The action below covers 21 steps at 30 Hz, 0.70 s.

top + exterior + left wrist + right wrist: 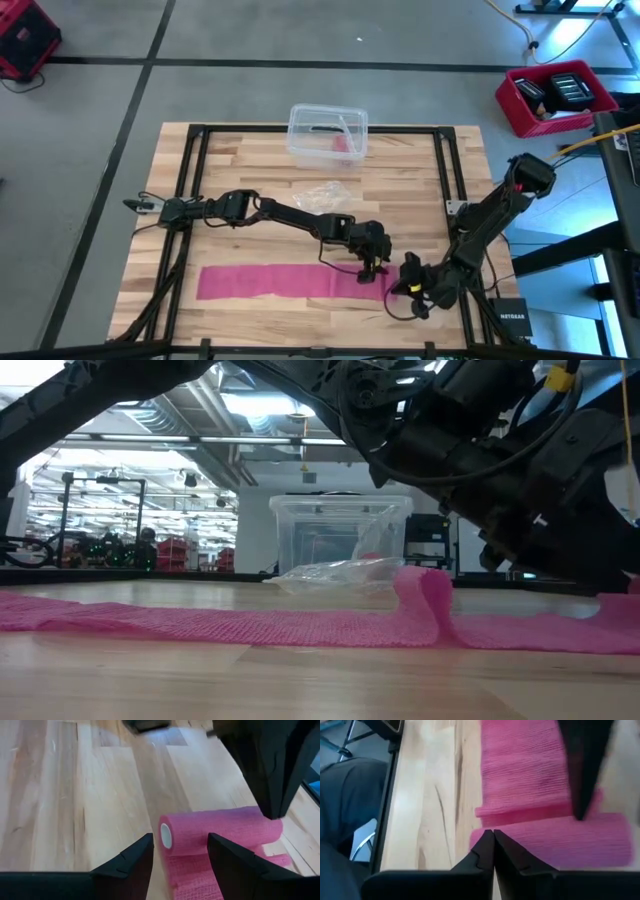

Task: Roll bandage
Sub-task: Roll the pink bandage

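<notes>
bandage (275,281) flat along the table's front edge, right end rolled into a small cylinder (white core showing) | left gripper (371,268) partly open just above the roll, grasping nothing | right gripper (411,289) clenched empty beside the roll

I'm in a lab or workshop, probably: butcher-block bench (250,170) on grey concrete floor (300,30), red parts bins (555,95), exposed ceiling ducts (250,410), equipment racks (100,520) behind.
</notes>
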Tool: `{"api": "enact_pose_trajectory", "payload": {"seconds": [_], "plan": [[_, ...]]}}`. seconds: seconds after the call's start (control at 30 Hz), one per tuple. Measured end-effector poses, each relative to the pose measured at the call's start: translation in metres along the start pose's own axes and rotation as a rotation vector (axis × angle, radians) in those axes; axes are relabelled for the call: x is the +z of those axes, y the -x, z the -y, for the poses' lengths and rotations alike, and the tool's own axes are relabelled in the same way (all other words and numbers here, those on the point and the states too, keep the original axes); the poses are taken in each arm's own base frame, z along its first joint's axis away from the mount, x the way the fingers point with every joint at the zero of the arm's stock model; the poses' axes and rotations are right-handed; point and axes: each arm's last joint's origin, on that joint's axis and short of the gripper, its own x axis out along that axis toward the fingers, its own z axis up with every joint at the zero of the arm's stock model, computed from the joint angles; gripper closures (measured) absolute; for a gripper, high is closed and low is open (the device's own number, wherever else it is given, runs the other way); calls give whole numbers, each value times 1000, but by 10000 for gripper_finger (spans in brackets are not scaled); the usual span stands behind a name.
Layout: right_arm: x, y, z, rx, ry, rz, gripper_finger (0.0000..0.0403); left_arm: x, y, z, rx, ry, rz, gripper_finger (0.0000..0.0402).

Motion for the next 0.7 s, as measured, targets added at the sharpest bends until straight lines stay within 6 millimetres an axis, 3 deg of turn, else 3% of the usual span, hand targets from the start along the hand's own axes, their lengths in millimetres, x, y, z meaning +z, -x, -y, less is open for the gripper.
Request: {"api": "enact_pose_trajectory", "payload": {"seconds": [0.4, 0.7], "plan": [[-7, -1, 5, -33, 37, -112, 393, -2, -2, 13, -61, -40, -13, 225], [-8, -2, 6, -32, 51, -118, 393, 2, -2, 10, -4, -72, 25, 225]]}}
